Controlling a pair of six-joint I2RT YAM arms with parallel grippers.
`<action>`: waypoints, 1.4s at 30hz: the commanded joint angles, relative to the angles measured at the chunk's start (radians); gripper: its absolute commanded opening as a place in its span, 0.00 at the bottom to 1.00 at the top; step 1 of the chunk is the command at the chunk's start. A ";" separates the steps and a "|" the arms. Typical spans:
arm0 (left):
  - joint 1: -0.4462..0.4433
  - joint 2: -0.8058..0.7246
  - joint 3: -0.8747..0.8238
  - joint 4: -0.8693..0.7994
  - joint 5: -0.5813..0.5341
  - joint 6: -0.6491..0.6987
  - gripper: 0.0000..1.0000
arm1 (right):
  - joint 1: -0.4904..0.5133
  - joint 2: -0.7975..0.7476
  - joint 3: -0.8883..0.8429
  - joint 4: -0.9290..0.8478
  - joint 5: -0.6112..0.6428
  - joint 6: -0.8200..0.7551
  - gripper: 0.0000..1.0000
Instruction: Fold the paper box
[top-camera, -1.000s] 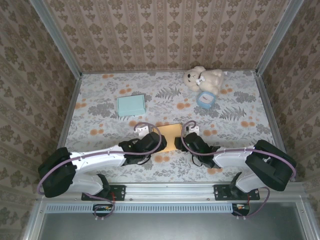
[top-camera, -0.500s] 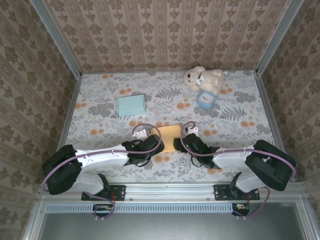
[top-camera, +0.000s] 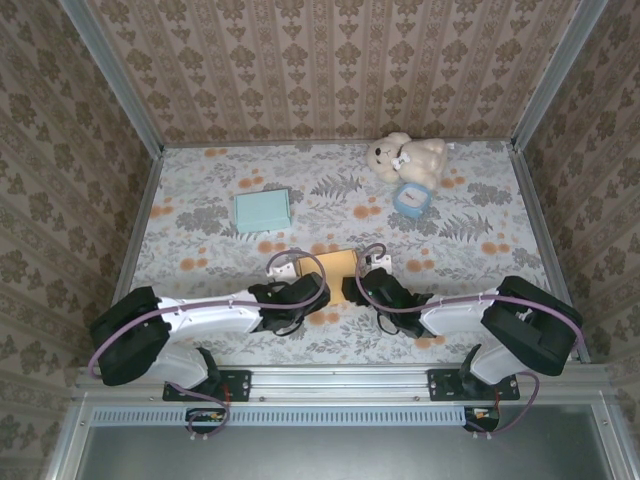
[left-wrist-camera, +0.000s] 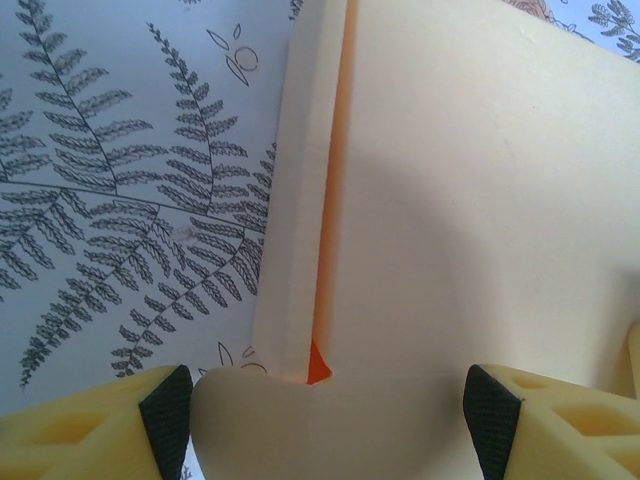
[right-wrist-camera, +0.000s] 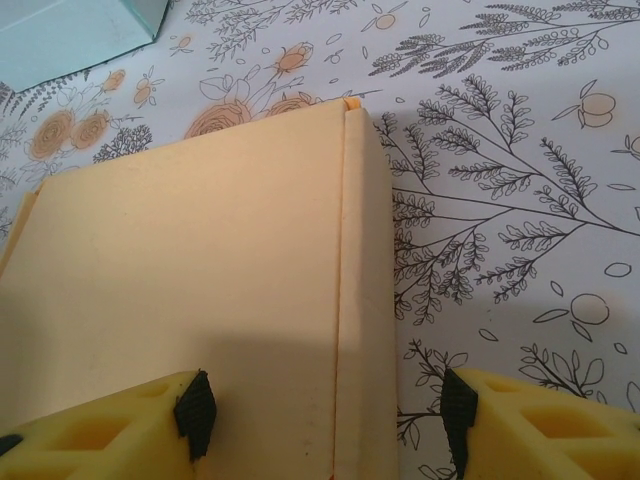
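The paper box (top-camera: 338, 264) is a flat tan carton lying near the front middle of the table. My left gripper (top-camera: 322, 293) is at its near left corner and my right gripper (top-camera: 352, 288) at its near right corner. In the left wrist view the box (left-wrist-camera: 470, 200) has its left side flap folded up, with orange showing in the slit, and a rounded tab lies between the open fingers of the left gripper (left-wrist-camera: 328, 420). In the right wrist view the right gripper (right-wrist-camera: 327, 415) stands open across the right side flap of the box (right-wrist-camera: 180, 270), one finger over the lid, one over the table.
A teal flat box (top-camera: 262, 210) lies at the back left and shows as the teal box (right-wrist-camera: 70, 35) in the right wrist view. A white teddy bear (top-camera: 405, 157) and a small blue object (top-camera: 410, 199) sit at the back right. Patterned walls enclose the table.
My left arm has drawn back toward the near edge, bringing its gripper to the box's near end. The right gripper has edged slightly left. Both jaws stay as wide as before.
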 joint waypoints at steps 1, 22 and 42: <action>-0.019 -0.001 0.025 0.030 0.013 -0.043 0.75 | 0.019 0.038 0.002 -0.045 -0.014 0.020 0.65; -0.075 0.038 0.036 0.113 0.049 -0.124 0.74 | 0.063 0.115 0.003 0.023 0.030 0.069 0.65; 0.036 0.074 -0.045 0.142 0.041 -0.028 0.73 | 0.130 0.117 -0.067 0.145 0.057 0.133 0.63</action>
